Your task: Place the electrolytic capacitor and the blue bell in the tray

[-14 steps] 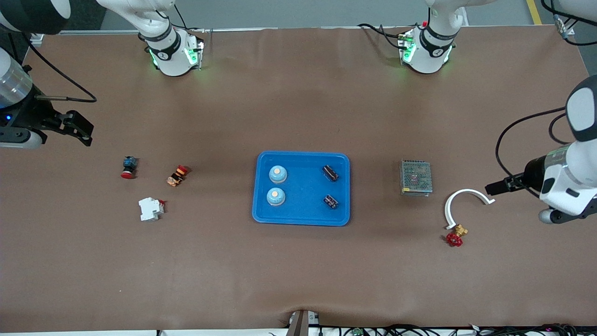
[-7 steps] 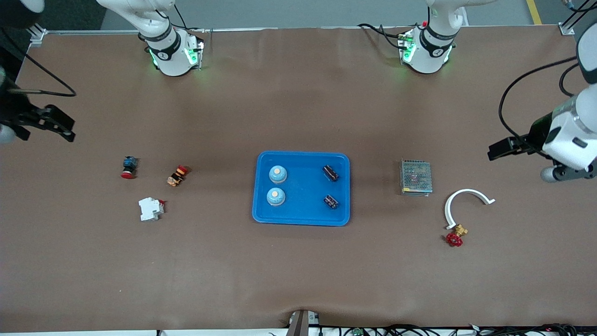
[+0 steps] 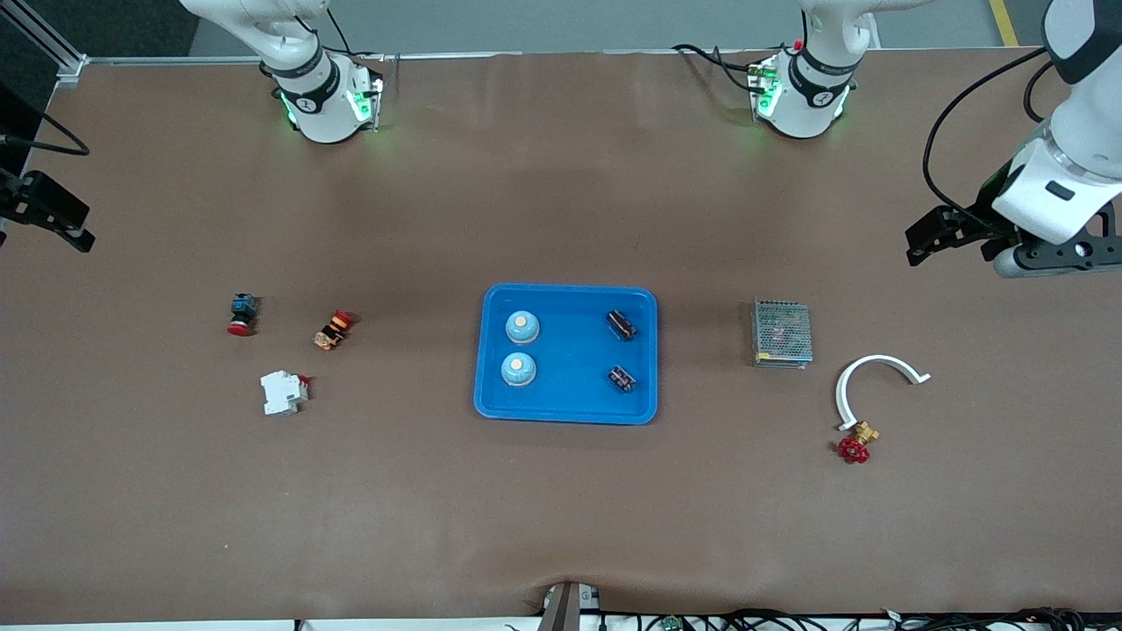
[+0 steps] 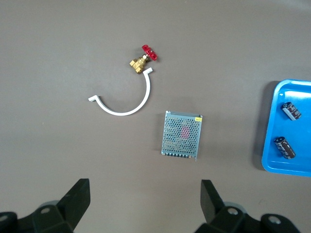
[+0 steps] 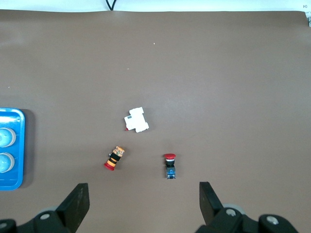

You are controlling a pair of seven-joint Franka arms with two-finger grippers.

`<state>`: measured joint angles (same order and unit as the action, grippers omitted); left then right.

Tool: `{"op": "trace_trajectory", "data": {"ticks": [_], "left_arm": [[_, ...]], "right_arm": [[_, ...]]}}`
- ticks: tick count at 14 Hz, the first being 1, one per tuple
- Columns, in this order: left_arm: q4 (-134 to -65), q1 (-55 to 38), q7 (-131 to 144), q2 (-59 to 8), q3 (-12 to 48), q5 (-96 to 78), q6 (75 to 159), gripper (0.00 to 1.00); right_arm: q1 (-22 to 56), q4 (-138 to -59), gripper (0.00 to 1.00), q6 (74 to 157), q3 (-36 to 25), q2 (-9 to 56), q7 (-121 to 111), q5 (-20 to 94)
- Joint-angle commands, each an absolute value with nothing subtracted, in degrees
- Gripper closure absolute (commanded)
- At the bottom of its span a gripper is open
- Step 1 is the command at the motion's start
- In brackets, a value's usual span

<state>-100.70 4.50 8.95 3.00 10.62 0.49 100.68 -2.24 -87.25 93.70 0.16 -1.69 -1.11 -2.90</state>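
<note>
Starting at the fingers: the left gripper (image 3: 927,239) has its two fingers spread wide with nothing between them, up in the air over bare table at the left arm's end. The right gripper (image 3: 54,219) is also spread and empty in its wrist view, hanging over the table edge at the right arm's end.

Using the tray (image 3: 567,412) as the anchor, it sits mid-table and everything for the job is in it. Two blue bells (image 3: 522,327) (image 3: 518,369) sit side by side in the half toward the right arm's end, one nearer the front camera than the other. Two electrolytic capacitors (image 3: 621,324) (image 3: 622,379) lie in the half toward the left arm's end, apart from each other.

Outside the tray toward the left arm's end: a metal mesh box (image 3: 781,333), then a white curved clip (image 3: 863,372) with a red-handled brass valve (image 3: 856,443) touching one end of it.

Toward the right arm's end of the tray: an orange-and-red button (image 3: 332,329), a red-capped push button (image 3: 242,314) and a white breaker (image 3: 283,392), all well apart from the tray.
</note>
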Motion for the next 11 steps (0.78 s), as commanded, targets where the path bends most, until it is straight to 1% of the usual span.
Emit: {"op": "trace_trajectory", "data": {"ticks": [1, 4, 8, 11], "left_arm": [[-100.81, 4.57, 8.53, 2.99, 10.9, 0.53, 100.2, 0.0], [-100.03, 4.66, 8.79, 2.03, 10.81, -0.17, 100.19, 0.0], [-99.14, 5.01, 7.91, 1.84, 10.99, -0.09, 100.02, 0.0], [-98.35, 5.01, 7.73, 1.58, 10.72, -0.18, 100.02, 0.0]], "right_arm": [[-2.02, -85.17, 0.0, 92.11, -0.44, -0.18, -1.23, -2.2], [-1.93, -84.29, 0.0, 91.67, -0.44, 0.09, -1.23, -2.11], [-2.72, -84.29, 0.0, 87.37, -0.61, 0.78, 1.65, 2.97], [-2.73, -84.29, 0.0, 85.96, -0.62, 1.67, 2.63, 3.25]]}}
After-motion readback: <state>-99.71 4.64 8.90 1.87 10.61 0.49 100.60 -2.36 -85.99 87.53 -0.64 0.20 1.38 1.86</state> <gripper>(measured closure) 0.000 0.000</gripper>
